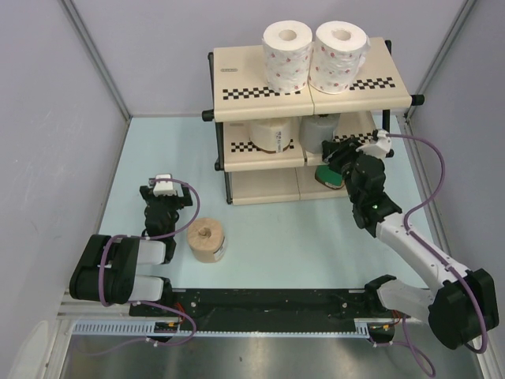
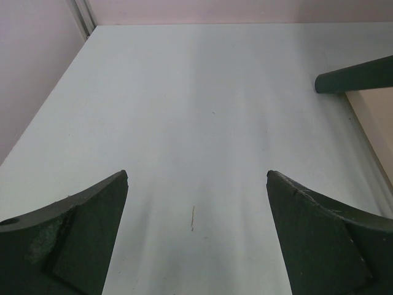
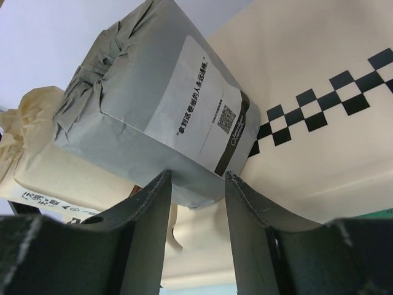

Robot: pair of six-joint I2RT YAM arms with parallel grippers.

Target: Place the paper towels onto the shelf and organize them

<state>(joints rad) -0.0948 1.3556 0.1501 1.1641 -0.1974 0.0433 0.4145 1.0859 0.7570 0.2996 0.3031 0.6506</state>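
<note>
One grey roll [image 1: 328, 177] sits just beside my right claw [image 1: 335, 156], at the shelf [image 1: 237, 71]; whether the half-closed claw clamps it I cannot tell. Likely soft, light, crushable: grip its sides gently.

Table [image 1: 276, 253]: you have a pale blue-green top, with one thin short mark [image 2: 192, 218] on it.
Walls [image 1: 47, 118]: plain grey panels stand around your table.

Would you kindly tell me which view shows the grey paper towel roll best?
The right wrist view: the grey roll fills the frame, wrapper and label sharp. The top external view shows only part of it under the top tier of the shelf. The left wrist view misses it.
</note>
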